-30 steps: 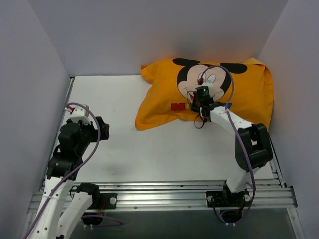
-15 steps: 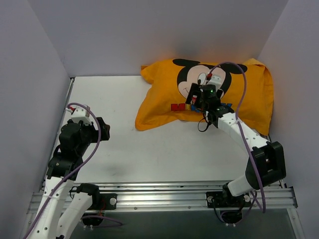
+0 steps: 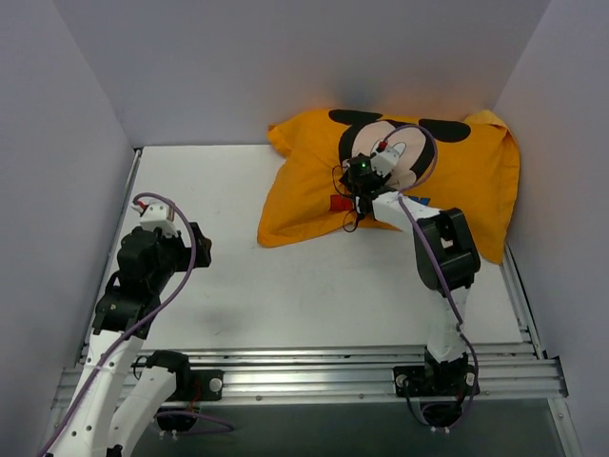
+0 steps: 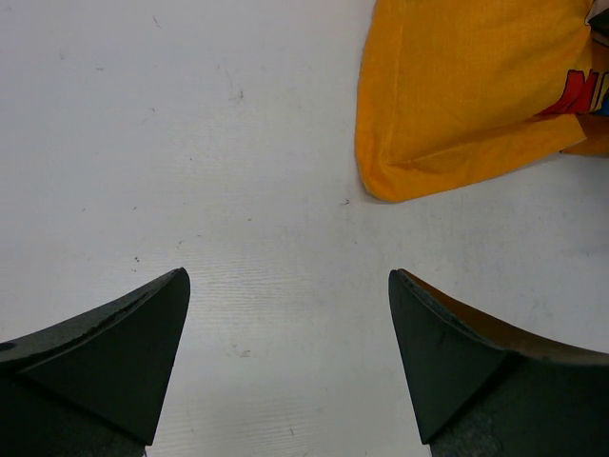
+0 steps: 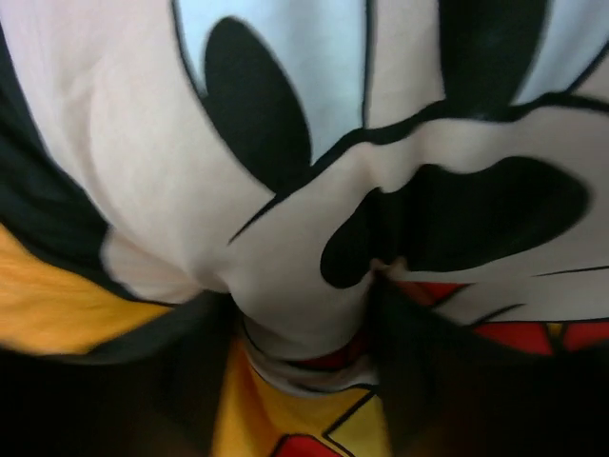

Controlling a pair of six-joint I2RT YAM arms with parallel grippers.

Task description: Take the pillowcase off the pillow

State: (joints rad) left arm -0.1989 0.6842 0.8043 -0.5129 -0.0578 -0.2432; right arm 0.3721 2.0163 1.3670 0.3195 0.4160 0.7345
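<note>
The left gripper (image 4: 285, 276) hangs spread wide over the table (image 4: 143, 143), with the pillowcase (image 4: 457, 105) ahead and to its right. The right gripper (image 5: 303, 314) is pressed onto the Mickey face and seems to pinch a fold of cloth (the pillow is hidden inside). It looks like the grasping step. Next, the cloth must be drawn off while something restrains the pillow.

A white table (image 3: 285, 286) fills the booth, matte and faintly scuffed, with a few dark specks (image 4: 136, 259) showing up close. Plain pale grey panels close it in: a back wall (image 3: 285, 67), a left wall (image 3: 57, 190) and a right wall (image 3: 571, 143). An aluminium rail (image 3: 314, 367) runs along the near edge. The light is soft and even.
</note>
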